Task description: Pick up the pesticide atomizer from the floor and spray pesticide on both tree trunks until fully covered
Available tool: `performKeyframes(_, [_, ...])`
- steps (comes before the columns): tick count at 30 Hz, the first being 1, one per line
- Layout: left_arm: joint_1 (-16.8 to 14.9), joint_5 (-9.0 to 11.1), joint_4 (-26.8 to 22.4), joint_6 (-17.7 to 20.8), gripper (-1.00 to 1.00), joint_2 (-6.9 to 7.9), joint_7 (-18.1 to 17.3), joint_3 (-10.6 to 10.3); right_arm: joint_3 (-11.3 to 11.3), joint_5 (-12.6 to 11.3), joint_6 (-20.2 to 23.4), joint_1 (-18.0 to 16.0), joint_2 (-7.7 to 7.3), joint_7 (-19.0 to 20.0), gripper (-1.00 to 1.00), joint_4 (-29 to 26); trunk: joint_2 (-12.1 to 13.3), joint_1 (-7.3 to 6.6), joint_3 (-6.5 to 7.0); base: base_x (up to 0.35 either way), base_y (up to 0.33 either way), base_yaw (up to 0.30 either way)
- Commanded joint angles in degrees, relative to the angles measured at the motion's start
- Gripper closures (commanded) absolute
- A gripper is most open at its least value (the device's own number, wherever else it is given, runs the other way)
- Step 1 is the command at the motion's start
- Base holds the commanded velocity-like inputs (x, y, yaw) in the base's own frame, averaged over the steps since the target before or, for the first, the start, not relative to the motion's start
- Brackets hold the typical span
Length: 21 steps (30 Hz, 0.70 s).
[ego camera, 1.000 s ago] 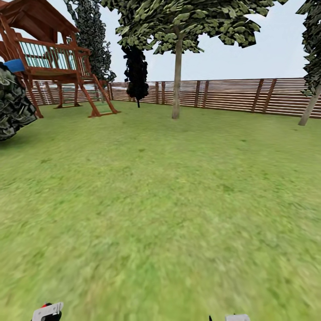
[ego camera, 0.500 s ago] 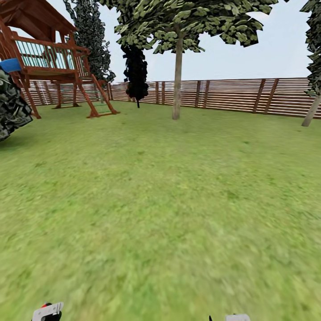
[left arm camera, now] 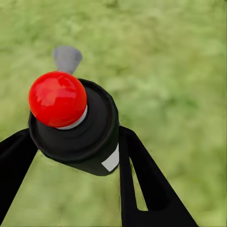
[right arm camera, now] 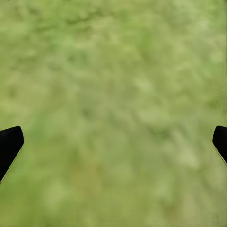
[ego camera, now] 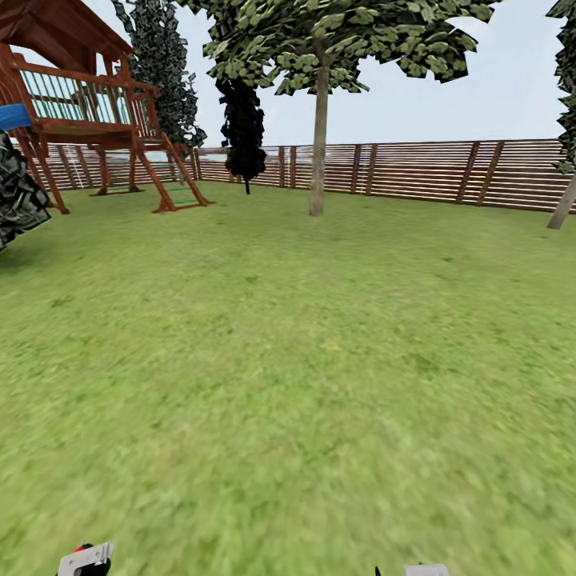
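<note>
Nearest, in the left wrist view, the left pincer [left arm camera: 75,156] pinches the pesticide atomizer [left arm camera: 75,127]: a black can with a red ball cap [left arm camera: 57,98] and a grey nozzle cone [left arm camera: 67,57], one black finger [left arm camera: 142,184] pressed to each side of the body. The can is carried clear of the grass, which I judge keeps it ready to aim once a trunk is in reach. In the head view a bit of this arm shows at the bottom edge, a white bracket with a red spot [ego camera: 85,558]. The right pincer [right arm camera: 113,142] is spread wide and holds nothing, its two fingertips [right arm camera: 9,144] at the far sides of its wrist view with bare lawn between; probably idle because one arm is enough for the spraying. A white corner of that arm [ego camera: 426,570] shows low in the head view. Beyond lies a broad stretch of lawn [ego camera: 288,360], with no pesticide haze anywhere over it. Farther out, one task tree [ego camera: 318,136] stands well ahead, its pale trunk straight and its blocky leaves overhead; a second leaning trunk [ego camera: 562,210] shows at the right edge, likely the other tree. Count: two trunks, neither sprayed as far as I can tell. At far left there is one wooden playset [ego camera: 88,104] with a ladder, one dark mottled mass [ego camera: 16,196] beside it, and two dark trees [ego camera: 242,132] behind. The slat fence [ego camera: 424,172] closes the garden at the back.
</note>
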Motion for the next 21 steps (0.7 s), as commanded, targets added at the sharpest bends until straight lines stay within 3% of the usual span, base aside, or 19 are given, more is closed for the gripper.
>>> performKeyframes(1, [-0.04,0.61,0.05,-0.09,1.0,0.01,-0.6,0.21,-0.13,0.6,-0.15,-0.05,-0.01,-0.47,-1.0,0.08,-0.02,0.02,-0.05,0.338,0.0,0.0])
performKeyframes(21, [-0.02,0.61,0.07,-0.09,1.0,-0.01,-0.61,0.21,-0.13,0.6,-0.15,-0.05,-0.01,-0.47,-1.0,0.07,-0.02,0.02,-0.05,0.338,0.0,0.0])
